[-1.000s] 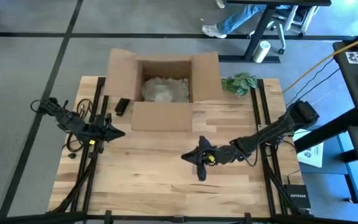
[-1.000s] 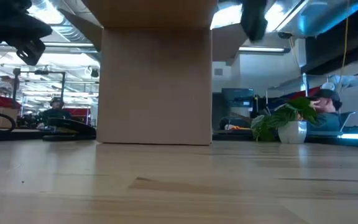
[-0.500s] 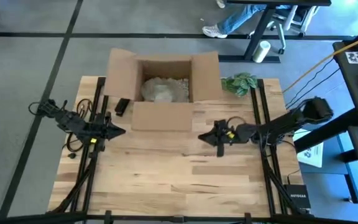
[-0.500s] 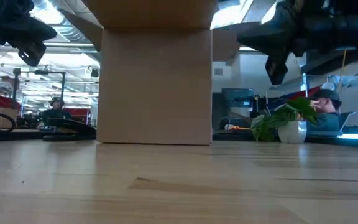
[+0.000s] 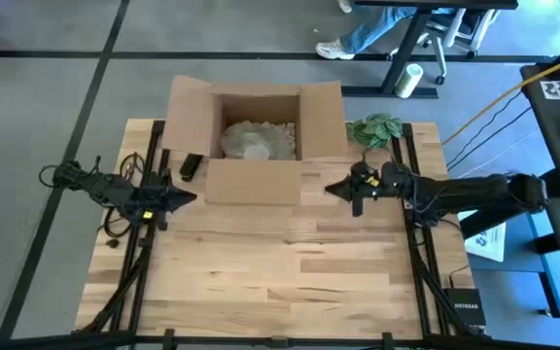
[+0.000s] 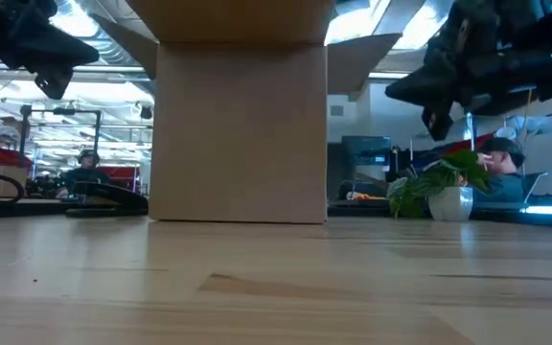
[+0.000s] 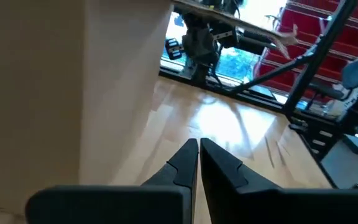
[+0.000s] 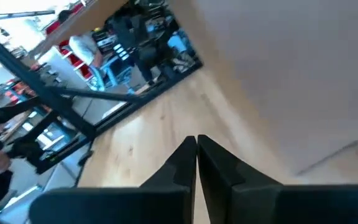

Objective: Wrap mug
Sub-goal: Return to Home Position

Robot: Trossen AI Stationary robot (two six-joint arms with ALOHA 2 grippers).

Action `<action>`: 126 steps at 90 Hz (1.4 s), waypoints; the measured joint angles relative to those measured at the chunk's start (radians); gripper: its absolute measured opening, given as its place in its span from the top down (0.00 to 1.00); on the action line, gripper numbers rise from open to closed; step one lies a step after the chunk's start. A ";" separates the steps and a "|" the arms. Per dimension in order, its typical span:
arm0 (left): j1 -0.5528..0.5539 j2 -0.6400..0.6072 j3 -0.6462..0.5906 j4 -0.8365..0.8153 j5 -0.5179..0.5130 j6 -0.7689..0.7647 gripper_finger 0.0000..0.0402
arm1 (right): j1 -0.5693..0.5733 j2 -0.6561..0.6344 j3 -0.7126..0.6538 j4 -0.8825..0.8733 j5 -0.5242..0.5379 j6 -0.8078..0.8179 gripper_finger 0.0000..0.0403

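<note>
— Fingers first: how do they stand?
— Left fingers (image 7: 182, 165) are pressed together and hold nothing. They sit above the tabletop (image 5: 261, 277) near its left edge, close to the cardboard box (image 5: 189, 105). Right fingers (image 8: 179, 165) are closed and empty too (tips meeting in the wrist view), above the tabletop just right of the box's front flap, near the plant (image 5: 375, 129).
— And the mug?
— The wrapped mug (image 5: 251, 144) lies inside the open box at the tabletop's far side. Only pale bubble wrap shows.
</note>
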State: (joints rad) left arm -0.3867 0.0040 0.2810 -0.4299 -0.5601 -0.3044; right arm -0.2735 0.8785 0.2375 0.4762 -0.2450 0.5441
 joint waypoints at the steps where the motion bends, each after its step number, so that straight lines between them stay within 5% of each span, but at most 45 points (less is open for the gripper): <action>1: 0.004 0.000 0.003 -0.006 0.000 0.001 1.00 | -0.012 -0.004 0.000 -0.008 -0.011 0.000 1.00; 20: 0.066 0.000 0.065 -0.070 0.014 0.030 1.00 | -0.160 -0.051 0.023 -0.054 -0.194 -0.018 1.00; 37: 0.124 0.000 0.156 -0.119 -0.042 0.062 1.00 | -0.173 -0.149 0.042 -0.132 -0.169 -0.103 1.00; 58: 0.140 0.000 0.205 -0.199 -0.064 0.038 1.00 | -0.172 -0.531 -0.081 -0.239 -0.055 -0.073 1.00; 77: 0.140 0.000 0.205 -0.189 -0.101 0.053 1.00 | -0.171 -0.876 -0.092 -0.590 -0.007 0.002 1.00; 100: 0.140 0.000 0.205 -0.181 -0.141 0.072 1.00 | -0.170 -0.848 -0.062 -0.743 -0.010 0.005 1.00; 126: 0.140 0.000 0.202 -0.153 -0.160 0.130 1.00 | -0.170 -0.865 -0.060 -0.713 -0.024 0.046 1.00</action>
State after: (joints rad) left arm -0.2466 0.0044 0.4828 -0.5832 -0.7201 -0.1746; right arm -0.4435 0.0137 0.1771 -0.2366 -0.2688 0.5902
